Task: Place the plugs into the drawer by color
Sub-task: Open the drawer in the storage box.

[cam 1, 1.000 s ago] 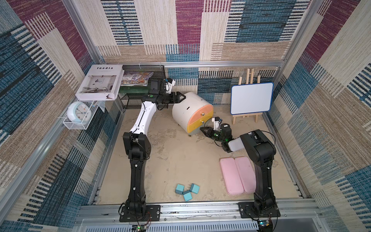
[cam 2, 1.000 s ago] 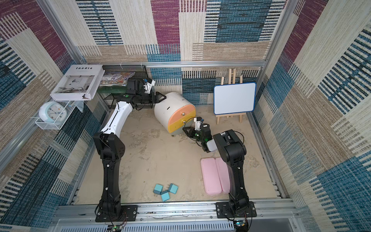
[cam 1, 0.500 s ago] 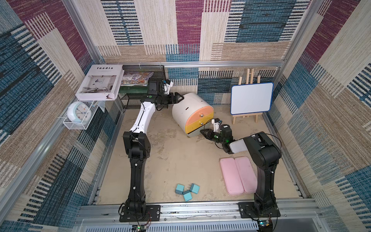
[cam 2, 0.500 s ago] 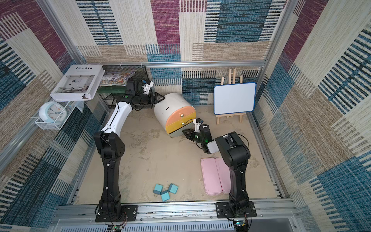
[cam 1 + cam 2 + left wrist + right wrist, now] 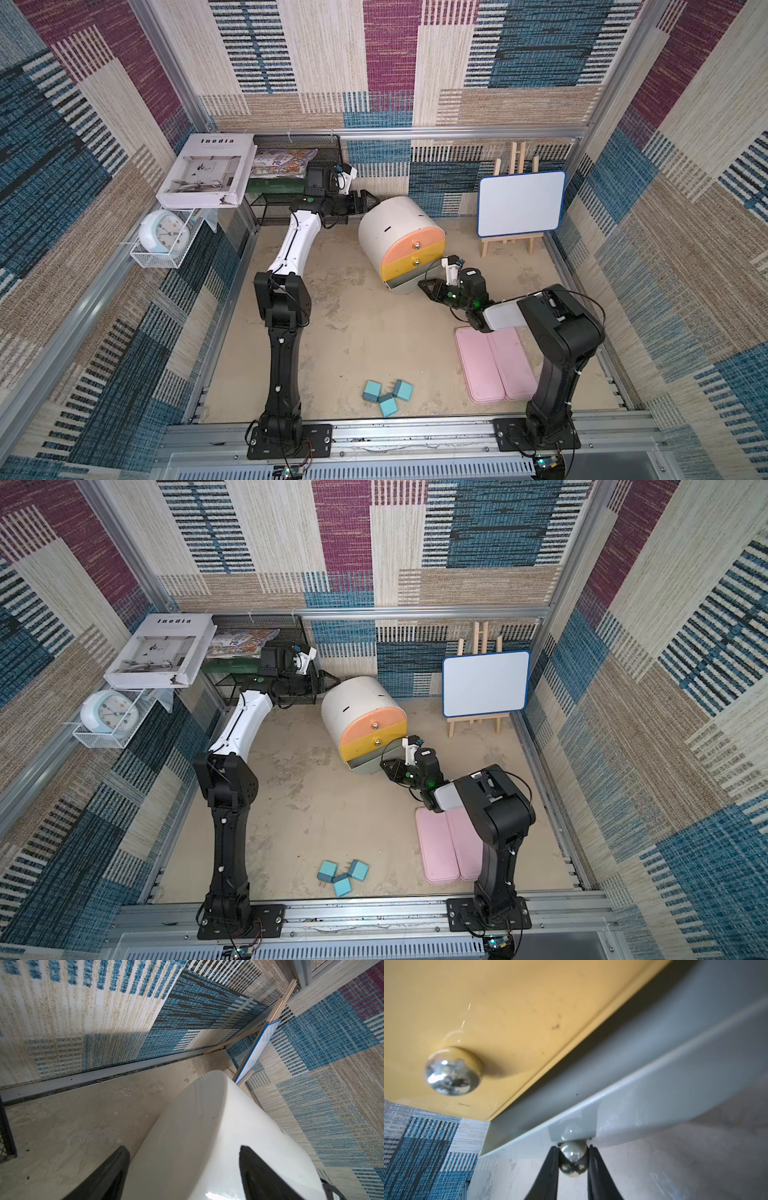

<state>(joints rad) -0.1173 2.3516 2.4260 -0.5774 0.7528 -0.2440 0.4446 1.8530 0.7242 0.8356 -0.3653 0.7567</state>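
The drawer (image 5: pixel 392 226) is a white drum with peach, yellow (image 5: pixel 508 1012) and grey fronts, lying at the back middle in both top views. Its grey bottom drawer (image 5: pixel 404 285) (image 5: pixel 633 1093) stands partly pulled out. My right gripper (image 5: pixel 424 286) (image 5: pixel 572 1151) is shut on that drawer's small metal knob (image 5: pixel 572 1157). My left gripper (image 5: pixel 371 202) (image 5: pixel 184 1150) is open, its fingers straddling the drum's white back (image 5: pixel 207 1136). Three blue plugs (image 5: pixel 387 398) (image 5: pixel 341 877) lie clustered near the front edge, far from both grippers. Other plugs are out of view.
Two flat pink cases (image 5: pixel 494 365) lie by the right arm's base. A small whiteboard on an easel (image 5: pixel 519 203) stands at the back right. A black wire rack (image 5: pixel 291 195) with books, a white book (image 5: pixel 205 174) and a clock (image 5: pixel 164 230) sit at the back left.
My right gripper has drawn back toward the front with the knob, and the grey drawer has slid out a little. The left arm has hardly moved.
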